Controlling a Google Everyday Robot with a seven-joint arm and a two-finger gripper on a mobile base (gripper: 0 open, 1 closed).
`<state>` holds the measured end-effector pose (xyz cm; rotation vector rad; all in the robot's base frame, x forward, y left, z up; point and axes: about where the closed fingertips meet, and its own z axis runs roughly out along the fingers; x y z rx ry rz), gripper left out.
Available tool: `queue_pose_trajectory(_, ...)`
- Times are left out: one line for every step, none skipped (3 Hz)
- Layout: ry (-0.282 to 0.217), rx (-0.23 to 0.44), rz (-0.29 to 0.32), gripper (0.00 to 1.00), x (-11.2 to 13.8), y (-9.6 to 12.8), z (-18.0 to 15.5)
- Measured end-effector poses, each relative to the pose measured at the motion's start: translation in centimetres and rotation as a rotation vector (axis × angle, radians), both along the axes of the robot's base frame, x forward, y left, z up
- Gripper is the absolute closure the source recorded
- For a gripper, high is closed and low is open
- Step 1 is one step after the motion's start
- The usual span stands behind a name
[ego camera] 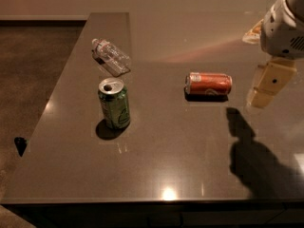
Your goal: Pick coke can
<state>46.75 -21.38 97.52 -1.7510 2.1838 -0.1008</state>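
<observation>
From the camera view, the coke can lies on its side right of the middle of the counter, with its long axis running left to right and its silver end turned to the left. The pincer hangs just off the can's right end and above the counter, apart from the can, so the can lies to its left and end-on to it. To my eye the next move turns on that: a grasp would likely have to come across the round body, not along its length. The pincer is fully open; nothing appears to be in it. Its visible part is a pale cream block under a white, rounded wrist, and it throws a dark shadow on the counter nearer the camera. The can is smooth red-orange metal with pale markings, and being on its side it may roll if nudged. Well to the left, a green can stands upright with its top opened, and beyond it a clear plastic bottle lies tipped over. The counter is dark, flat and glossy, with spots of glare.
</observation>
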Motion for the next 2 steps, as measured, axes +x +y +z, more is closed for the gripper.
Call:
queue_pose_trajectory(-0.009,0.006,0.041,0.0,3.2,0.2,-0.6)
queue_pose_trajectory(0.032,0.012,0.091,0.0,6.5,0.5,-2.9)
